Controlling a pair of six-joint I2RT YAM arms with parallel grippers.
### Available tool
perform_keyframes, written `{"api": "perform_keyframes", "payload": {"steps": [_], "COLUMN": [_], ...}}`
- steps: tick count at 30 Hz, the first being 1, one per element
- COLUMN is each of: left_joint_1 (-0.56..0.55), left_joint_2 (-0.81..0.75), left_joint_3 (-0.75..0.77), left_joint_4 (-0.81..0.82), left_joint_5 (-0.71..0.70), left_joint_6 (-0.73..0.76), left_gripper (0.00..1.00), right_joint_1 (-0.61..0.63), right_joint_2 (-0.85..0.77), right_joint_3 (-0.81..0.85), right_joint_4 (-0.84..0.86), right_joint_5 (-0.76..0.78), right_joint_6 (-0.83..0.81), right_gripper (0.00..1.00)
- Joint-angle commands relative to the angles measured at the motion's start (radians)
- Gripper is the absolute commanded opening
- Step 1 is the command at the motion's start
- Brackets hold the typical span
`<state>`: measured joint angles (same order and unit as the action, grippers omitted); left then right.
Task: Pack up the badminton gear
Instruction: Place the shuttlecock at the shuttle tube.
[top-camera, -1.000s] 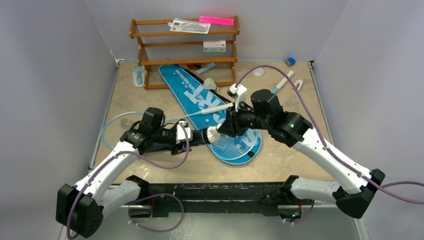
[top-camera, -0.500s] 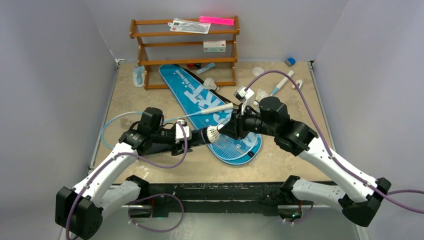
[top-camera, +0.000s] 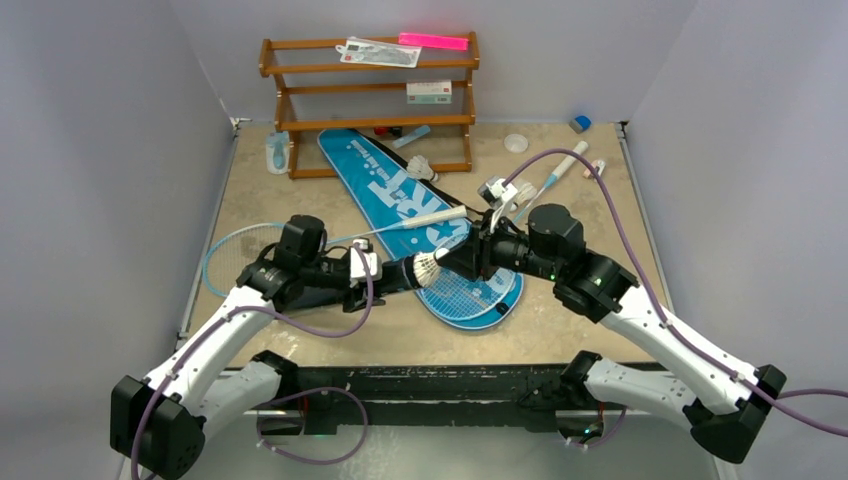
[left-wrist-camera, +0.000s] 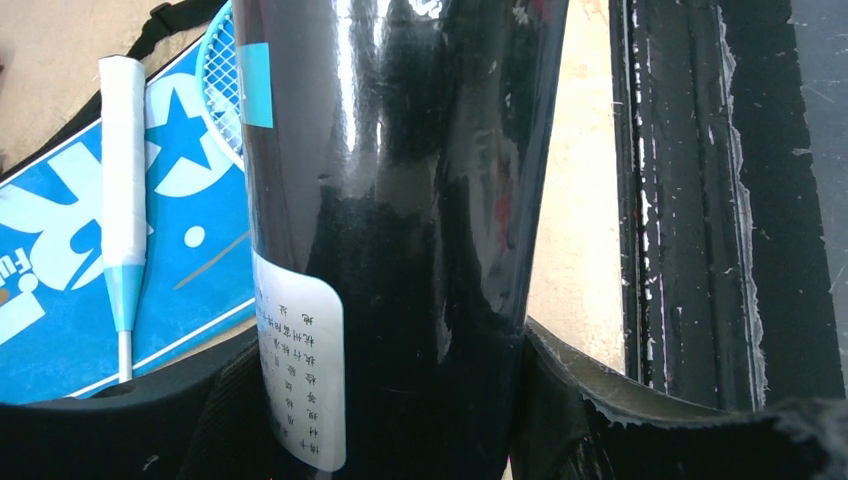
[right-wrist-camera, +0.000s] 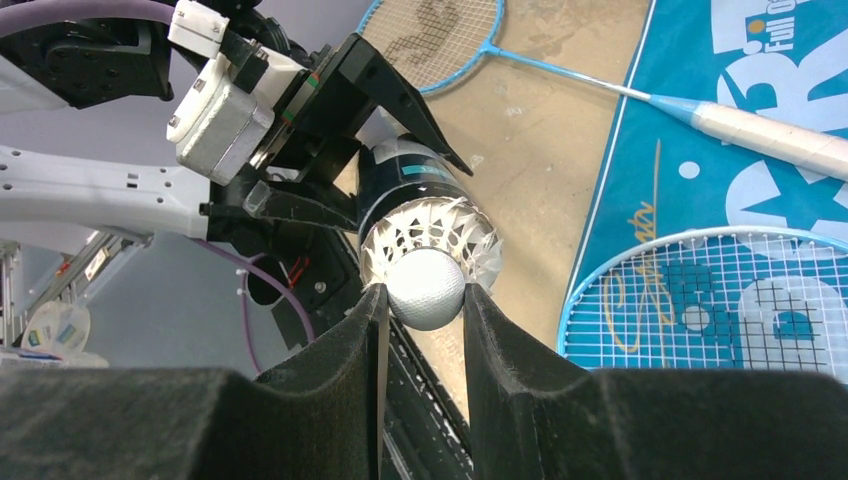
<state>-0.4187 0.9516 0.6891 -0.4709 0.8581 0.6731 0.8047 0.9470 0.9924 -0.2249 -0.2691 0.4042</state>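
My left gripper (top-camera: 378, 276) is shut on the black cylinder tube (left-wrist-camera: 400, 180) and holds it level above the table, its open mouth to the right. My right gripper (right-wrist-camera: 423, 293) is shut on the white cork of a feather shuttlecock (right-wrist-camera: 428, 240), whose feathers sit at the tube's mouth (top-camera: 428, 268). The blue SPORT bag (top-camera: 385, 185) lies flat behind them. One light-blue racket's head (top-camera: 472, 292) lies on the bag's near end. The other racket's head (top-camera: 232, 252) lies on the table at left, its white handle (top-camera: 432, 216) across the bag. Another shuttlecock (top-camera: 422, 166) rests beside the bag.
The brown wooden rack (top-camera: 370, 100) stands at the back, with the pale-blue bottle (top-camera: 277, 153) at its left foot. A racket's white handle, a small blue block (top-camera: 580, 123) and a white disc (top-camera: 516, 143) lie at the back right. Grey walls close three sides.
The right arm's elbow and wrist have swung right and toward the near edge. The shuttlecock stays at the tube's mouth. The left arm has not moved.
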Motion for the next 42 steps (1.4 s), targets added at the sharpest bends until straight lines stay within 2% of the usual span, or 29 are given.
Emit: {"api": "perform_keyframes", "payload": {"steps": [1,21,42], "left_joint_1": [0.003,0.003,0.003], "left_joint_2": [-0.017,-0.007,0.005], "left_joint_3": [0.021,0.024,0.035], "left_joint_4": [0.024,0.000,0.021], "left_joint_5": [0.152,0.194,0.160], "left_joint_6": [-0.003,0.033,-0.034], "left_gripper": [0.22,0.22,0.22], "right_joint_1": [0.001,0.001,0.001], "right_joint_2": [-0.023,-0.056,-0.059], "right_joint_3": [-0.025,-0.050,-0.101], "right_joint_4": [0.067,0.073,0.209], "right_joint_5": [0.028,0.046,0.046], "right_joint_6": [0.019,0.038,0.098], "right_gripper": [0.05,0.04,0.04]}}
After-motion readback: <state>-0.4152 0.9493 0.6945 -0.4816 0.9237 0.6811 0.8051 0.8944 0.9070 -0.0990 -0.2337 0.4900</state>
